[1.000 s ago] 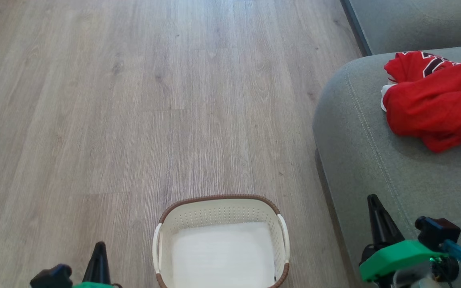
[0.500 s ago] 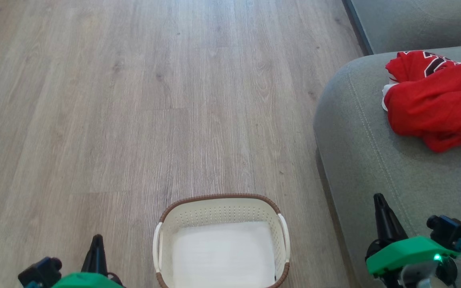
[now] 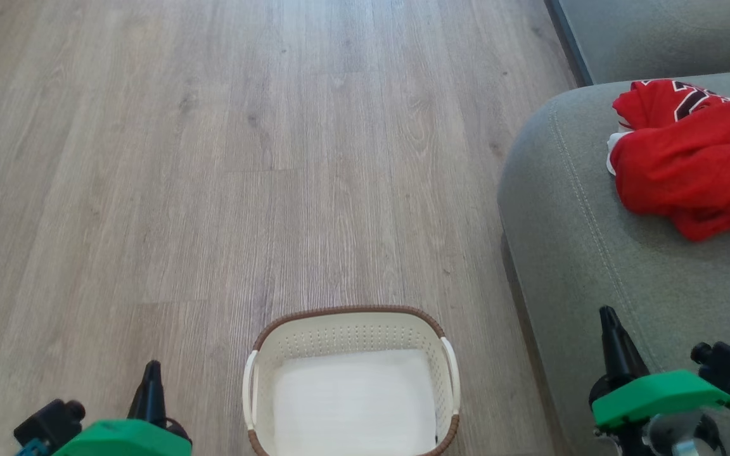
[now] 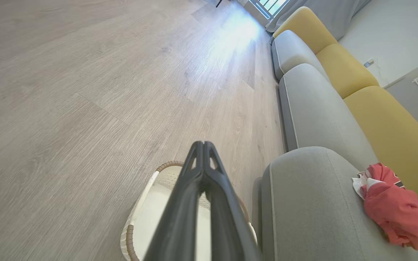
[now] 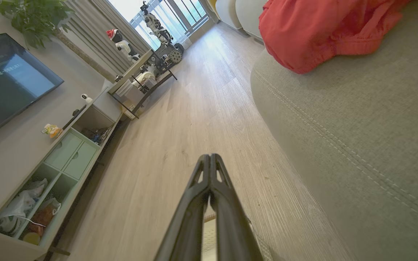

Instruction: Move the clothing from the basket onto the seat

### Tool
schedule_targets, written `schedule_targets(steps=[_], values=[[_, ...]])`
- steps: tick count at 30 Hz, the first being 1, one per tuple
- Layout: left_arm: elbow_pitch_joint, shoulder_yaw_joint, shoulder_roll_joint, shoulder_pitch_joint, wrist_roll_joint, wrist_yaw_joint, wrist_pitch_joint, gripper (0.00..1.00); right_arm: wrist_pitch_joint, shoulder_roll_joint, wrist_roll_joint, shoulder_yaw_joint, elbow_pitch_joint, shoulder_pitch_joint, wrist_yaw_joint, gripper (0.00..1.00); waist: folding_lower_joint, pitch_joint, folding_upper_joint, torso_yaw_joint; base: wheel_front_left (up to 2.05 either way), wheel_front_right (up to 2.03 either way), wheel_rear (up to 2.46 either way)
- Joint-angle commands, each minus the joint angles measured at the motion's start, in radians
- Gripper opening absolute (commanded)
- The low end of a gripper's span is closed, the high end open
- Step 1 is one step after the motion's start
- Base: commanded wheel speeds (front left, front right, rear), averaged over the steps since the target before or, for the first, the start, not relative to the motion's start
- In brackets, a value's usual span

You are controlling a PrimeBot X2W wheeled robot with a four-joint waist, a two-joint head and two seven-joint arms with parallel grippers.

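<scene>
Judging task done: bright red clothing [image 3: 688, 168] on grey-green fabric seat [image 3: 568, 266], 2 o'clock; white perforated basket [image 3: 349, 311], 6 o'clock, bare. My left gripper [image 4: 203, 144], right gripper [image 5: 210, 157] clenched empty; next: stow arms.

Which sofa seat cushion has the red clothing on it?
The nearest seat cushion, beside the basket: the red clothing lies heaped on it, unlike the grey cushions farther along.

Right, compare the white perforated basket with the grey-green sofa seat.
The small oval white perforated plastic basket stands on the wooden floor; the large grey-green fabric seat rises beside it. The basket shows a bare white bottom; the seat bears the crumpled red clothing. The basket is brown-rimmed; the seat has a stitched seam. Both have rounded corners.
</scene>
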Motion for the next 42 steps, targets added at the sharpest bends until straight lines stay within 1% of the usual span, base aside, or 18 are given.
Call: schedule_targets(steps=[1, 42], values=[[-0.026, 0.035, 0.001, -0.054, -0.032, -0.013, 0.006, 0.0, 0.009, -0.009, 0.038, -0.001, -0.036, -0.065, 0.0, 0.0, 0.0, 0.001, 0.0, 0.0, 0.0, 0.0, 0.0], [-0.006, 0.131, -0.029, -0.145, -0.432, -0.113, 0.122, 0.0, 0.125, -0.009, 0.498, -0.046, -0.038, -0.101, 0.0, 0.0, 0.0, 0.012, 0.0, 0.009, 0.0, 0.0, 0.0]])
